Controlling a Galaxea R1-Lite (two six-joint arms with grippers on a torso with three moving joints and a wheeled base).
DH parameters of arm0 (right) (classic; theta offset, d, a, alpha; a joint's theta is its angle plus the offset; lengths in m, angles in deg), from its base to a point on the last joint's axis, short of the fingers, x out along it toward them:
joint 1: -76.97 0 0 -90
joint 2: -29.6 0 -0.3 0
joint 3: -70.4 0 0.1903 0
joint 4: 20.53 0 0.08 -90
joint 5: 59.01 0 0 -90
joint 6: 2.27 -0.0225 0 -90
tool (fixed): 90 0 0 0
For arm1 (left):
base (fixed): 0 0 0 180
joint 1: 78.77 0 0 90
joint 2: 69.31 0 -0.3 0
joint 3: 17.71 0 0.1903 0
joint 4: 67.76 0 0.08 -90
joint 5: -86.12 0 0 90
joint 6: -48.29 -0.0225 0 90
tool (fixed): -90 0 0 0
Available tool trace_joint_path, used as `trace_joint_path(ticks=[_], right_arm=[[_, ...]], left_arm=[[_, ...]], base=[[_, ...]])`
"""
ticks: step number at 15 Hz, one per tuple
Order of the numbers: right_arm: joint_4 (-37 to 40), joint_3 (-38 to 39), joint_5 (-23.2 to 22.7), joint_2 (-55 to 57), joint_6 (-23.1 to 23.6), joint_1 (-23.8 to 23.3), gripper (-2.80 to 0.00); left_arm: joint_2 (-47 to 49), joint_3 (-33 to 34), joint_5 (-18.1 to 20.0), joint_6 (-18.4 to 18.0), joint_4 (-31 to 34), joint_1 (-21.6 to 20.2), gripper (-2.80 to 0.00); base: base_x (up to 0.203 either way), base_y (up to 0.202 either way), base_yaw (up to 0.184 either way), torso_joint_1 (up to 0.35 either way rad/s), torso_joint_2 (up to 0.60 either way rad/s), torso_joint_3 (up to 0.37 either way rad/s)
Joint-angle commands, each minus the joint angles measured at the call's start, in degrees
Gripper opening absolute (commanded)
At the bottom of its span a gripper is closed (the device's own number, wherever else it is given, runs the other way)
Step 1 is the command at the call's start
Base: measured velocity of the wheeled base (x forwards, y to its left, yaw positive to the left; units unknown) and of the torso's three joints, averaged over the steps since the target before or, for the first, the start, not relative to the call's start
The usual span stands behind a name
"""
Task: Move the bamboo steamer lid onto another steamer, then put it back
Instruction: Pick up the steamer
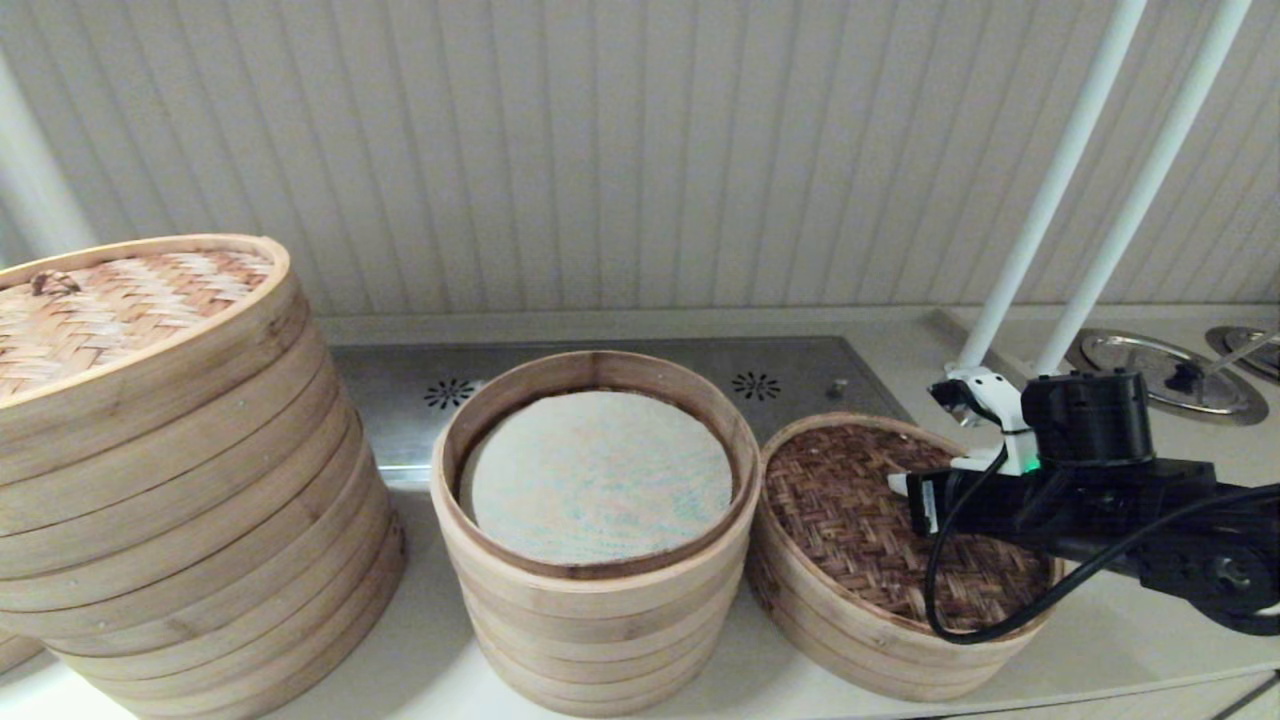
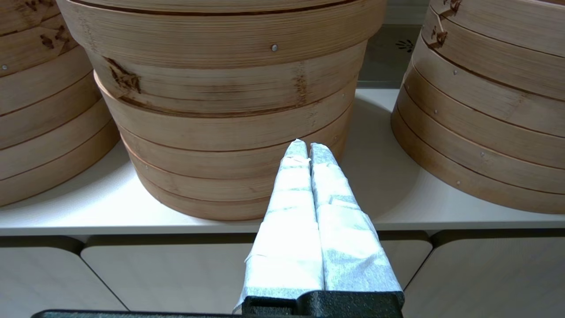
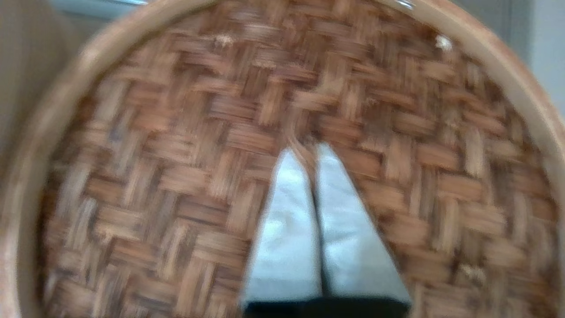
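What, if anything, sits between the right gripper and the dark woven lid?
Only the lid's thin handle loop. The right gripper hangs directly over the bamboo steamer lid, fingers together, pointing at the weave with the handle loop between them. The left gripper is parked low in front of the tall left steamer stack.

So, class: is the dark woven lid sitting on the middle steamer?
No, the lid sits on the rightmost steamer.

The bamboo steamer lid [image 1: 880, 530] is rough dark herringbone weave (pale smooth rim); the counter [image 1: 420, 640] is matt white.
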Motion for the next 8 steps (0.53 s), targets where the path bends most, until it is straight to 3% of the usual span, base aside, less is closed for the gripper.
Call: trace_joint_path(ticks=[1, 8], right_arm=[[-0.17, -0.03, 0.00, -0.19, -0.14, 0.13, -2.80], [0.14, -1.61, 0.26, -3.23, -1.57, 0.50, -2.80]], left_arm=[[-0.01, 0.00, -0.07, 0.01, -0.01, 0.00, -2.80], [-0.01, 0.00, -0.07, 0.01, -0.01, 0.00, -2.80]], base=[[0.000, 0.000, 0.000, 0.000, 0.00, 0.000], [0.000, 0.000, 0.000, 0.000, 0.00, 0.000]])
